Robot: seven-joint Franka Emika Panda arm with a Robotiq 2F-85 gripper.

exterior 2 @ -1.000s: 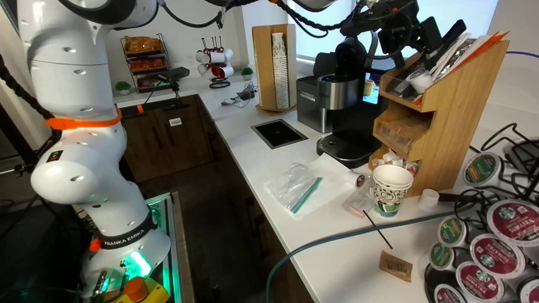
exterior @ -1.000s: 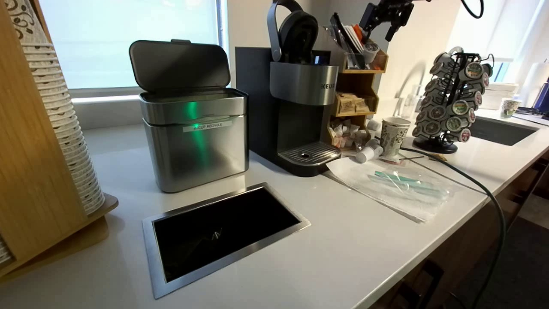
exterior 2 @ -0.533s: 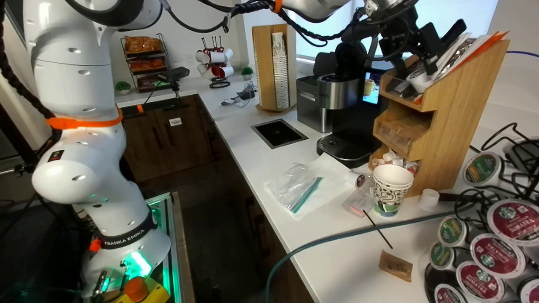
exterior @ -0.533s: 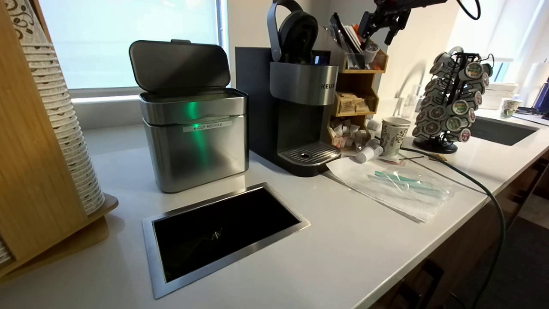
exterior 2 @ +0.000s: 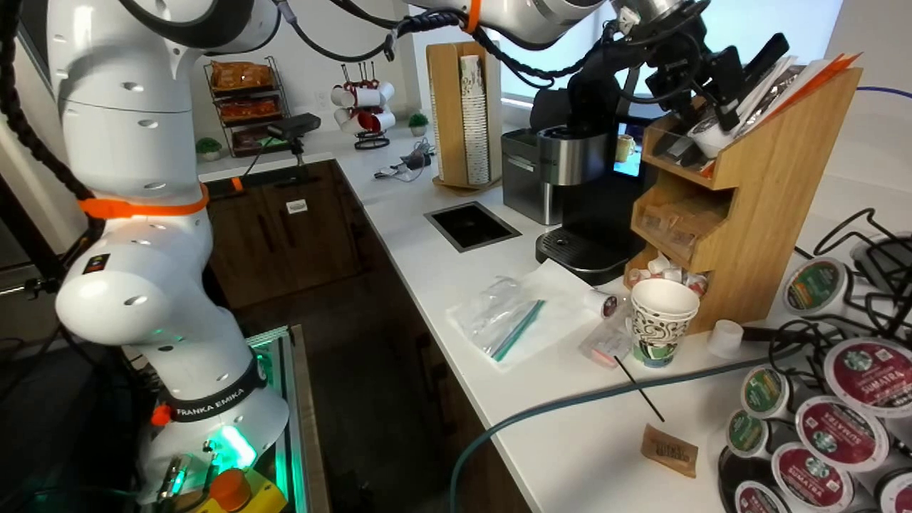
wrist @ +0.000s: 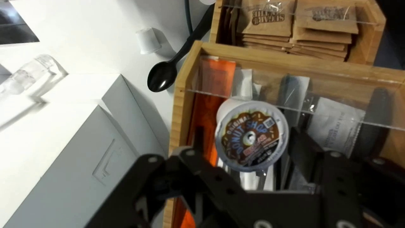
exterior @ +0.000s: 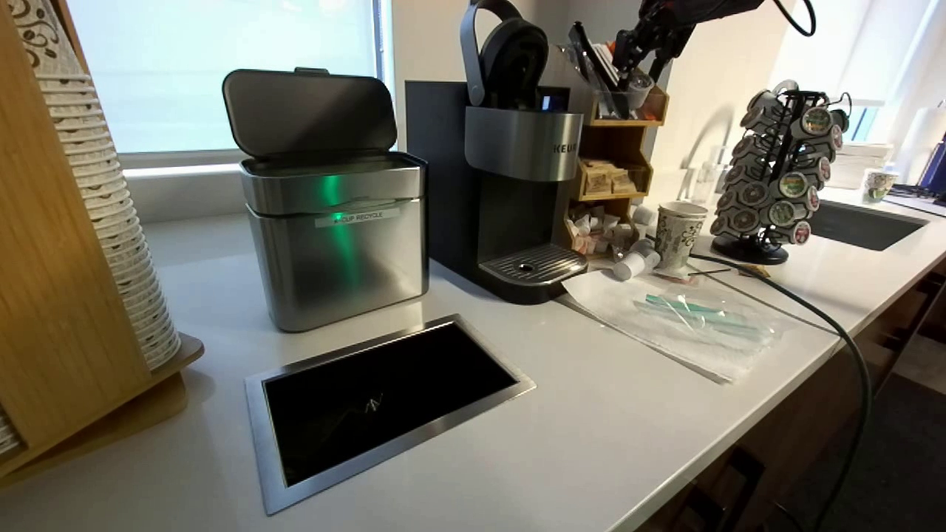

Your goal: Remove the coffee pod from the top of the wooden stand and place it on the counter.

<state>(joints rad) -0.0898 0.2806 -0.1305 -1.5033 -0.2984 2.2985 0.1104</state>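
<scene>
Pod (wrist: 251, 136) lies in the top compartment of the wooden stand (exterior 2: 780, 235), printed lid facing my wrist camera. Gripper (wrist: 247, 139) is spread wider than the lid, nothing held that I can see. Key relation: pod sits dead ahead, framed by the fingers (wrist: 303, 152). In the wrist view the right finger is just beside the rim, the left one has more slack. Can't tell if anything touches, or if the tips reach below the rim. Lid's round and the cup axis runs roughly along my approach, so I'd skip any wrist roll. One arm, so no choice there.

Tight spots: the left finger stands over an orange packet (wrist: 204, 120) with the wooden side wall (wrist: 178, 117) near; clear front lip (wrist: 265, 84) is right by the pod. I'd pinch, then go straight up before any travel. Packets might snag.

For set-down: the stand is toward the back edge of the counter (exterior 2: 566, 463), its compartments facing the front edge. Paper cups (exterior 2: 662, 320) stand between, and a green cable (exterior 2: 605, 394) runs across to the front edge, so I'd carry high over both. My pick is the front-edge side of the brown packet (exterior 2: 670, 450).
</scene>
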